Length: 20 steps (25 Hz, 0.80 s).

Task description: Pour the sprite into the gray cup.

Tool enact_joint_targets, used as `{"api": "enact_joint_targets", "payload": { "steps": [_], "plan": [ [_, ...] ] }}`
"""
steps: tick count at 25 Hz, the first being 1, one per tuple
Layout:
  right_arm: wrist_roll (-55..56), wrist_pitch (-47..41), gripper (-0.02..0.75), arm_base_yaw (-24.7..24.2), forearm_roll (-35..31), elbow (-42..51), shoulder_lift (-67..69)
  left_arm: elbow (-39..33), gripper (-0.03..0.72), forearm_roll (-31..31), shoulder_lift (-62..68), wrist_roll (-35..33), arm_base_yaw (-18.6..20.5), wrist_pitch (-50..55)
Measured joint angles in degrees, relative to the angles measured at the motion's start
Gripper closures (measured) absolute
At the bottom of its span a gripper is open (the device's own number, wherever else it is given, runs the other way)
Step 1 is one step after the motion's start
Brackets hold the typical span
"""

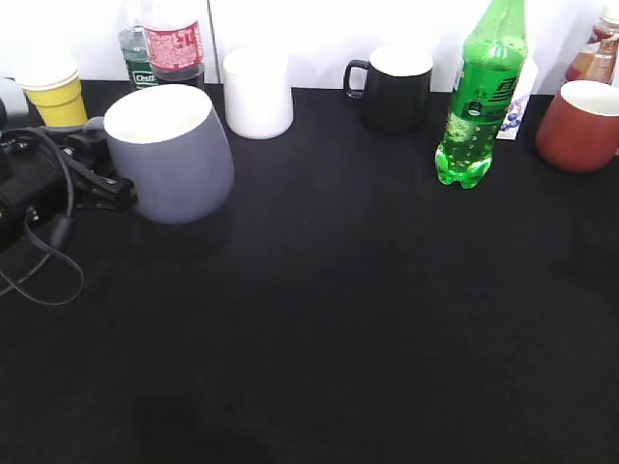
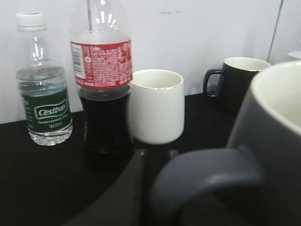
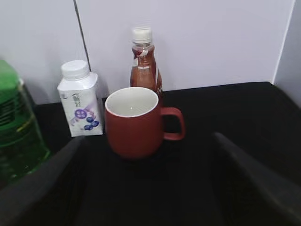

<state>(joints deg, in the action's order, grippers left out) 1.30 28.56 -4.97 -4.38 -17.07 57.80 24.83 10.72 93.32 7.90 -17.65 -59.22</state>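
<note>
Cup (image 1: pixel 172 153) sits tilted at left of frame — our left tool (image 1: pixel 102 174) pinches its handle, seemingly to present it. Sprite (image 1: pixel 481 97) stands upper right on the worktop (image 1: pixel 368 309); right tool (image 3: pixel 150 188) spread beside it.

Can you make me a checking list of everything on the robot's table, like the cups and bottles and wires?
Surface: black table, no spills seen.
Job's things: sprite upright at the back right, cap out of view; gray cup tilted at the left, inside looks white and empty.
Clutter: cola bottle, small water bottle, white cup, black mug, red mug, yellow cup, white carton, brown bottle.
Grippers: left gripper at the gray cup's handle, closure unclear; right gripper open, holding nothing.
Cables: black cable hanging in a loop from the left arm.
Surroundings: white wall behind.
</note>
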Motion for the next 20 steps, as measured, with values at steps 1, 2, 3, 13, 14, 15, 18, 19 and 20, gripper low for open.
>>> {"api": "enact_joint_targets", "payload": {
  "steps": [1, 2, 3, 13, 14, 15, 18, 19, 20],
  "plan": [
    [0.32, 4.5, 0.152, 1.42, 0.05, 0.0, 4.43, 0.0, 0.608, -0.07, 0.0, 0.0, 0.0, 0.0],
    [0.44, 9.03, 0.152, 4.38, -0.18, 0.0, 9.47, 0.0, 0.608, -0.07, 0.0, 0.0, 0.0, 0.04],
    [0.35, 12.98, 0.152, 8.41, -1.94, 0.0, 14.29, 0.0, 0.608, -0.07, 0.07, 0.0, 0.0, 0.04],
    [-2.74, 33.41, 0.066, 25.62, -9.86, -16.01, 47.77, 0.0, 0.608, -0.14, 0.44, 0.0, 0.0, 0.44],
    [-2.74, 33.58, 0.065, 25.62, -9.86, -17.81, 49.31, 0.0, 0.608, -0.14, 0.44, 0.0, 0.0, 0.44],
    [-2.74, 33.84, 0.066, 25.62, -9.86, -19.6, 50.74, 0.0, 0.608, -0.14, 0.44, 0.0, 0.0, 0.44],
    [-2.74, 34.14, 0.066, 25.62, -11.17, -24.32, 54.74, 0.0, 0.608, -0.14, 0.44, 0.0, 0.0, 0.44],
    [-2.69, 34.19, 0.066, 25.62, -11.87, -26.09, 56.65, 0.0, 0.608, -0.14, 0.44, 0.0, 0.0, 0.44],
    [-2.69, 34.29, 0.066, 25.62, -11.99, -28.08, 58.45, 0.0, 0.608, -0.14, 0.44, 0.0, 0.0, 0.44]
  ]
}}
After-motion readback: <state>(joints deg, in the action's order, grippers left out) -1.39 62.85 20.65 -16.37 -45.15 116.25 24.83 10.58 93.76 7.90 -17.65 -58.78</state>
